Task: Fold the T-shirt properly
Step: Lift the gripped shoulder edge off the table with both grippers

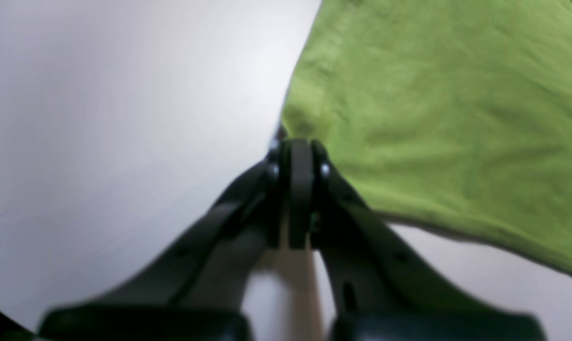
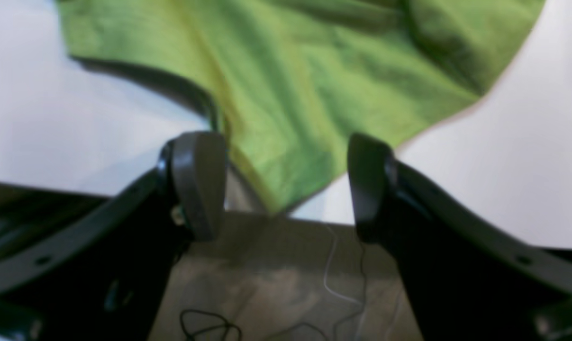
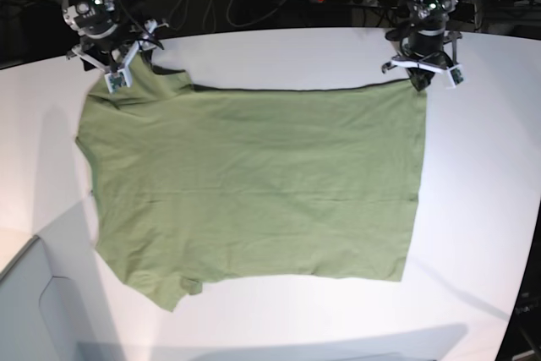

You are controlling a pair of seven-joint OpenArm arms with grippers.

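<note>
I see the T-shirt spread flat across the middle of the white desk, reaching up toward the far edge. The left tool has its jaws pressed together, pinching the T-shirt's corner at the far right of the desk. The right tool stands spread, its fingers either side of the cloth's corner near the desk's far-left edge, with nothing gripped.

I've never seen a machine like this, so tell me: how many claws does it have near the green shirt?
2. The left gripper is pinched shut on a far corner of the T-shirt. The right gripper hangs open over the other far corner, holding nothing.
</note>
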